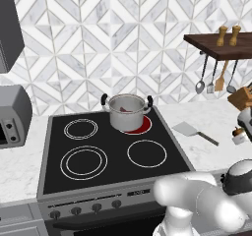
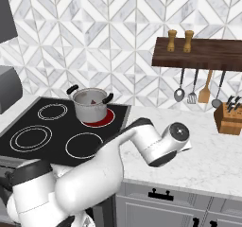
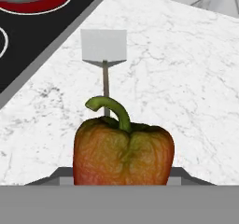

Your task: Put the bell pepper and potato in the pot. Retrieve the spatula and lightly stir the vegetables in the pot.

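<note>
Right under your hand, the pepper [image 3: 123,155] hangs above the counter [image 3: 186,78] short of the spatula [image 3: 103,48], gripper [image 3: 122,178] apparently closed on its flanks; it's light, glossy, slippery, so hold the broad body, not the stem.

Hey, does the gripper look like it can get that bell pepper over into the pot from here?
Probably yes. The bell pepper sits right at the jaws, the marble counter toward the stove holds just a flat spatula, and the pot stands open, with no lid.
</note>
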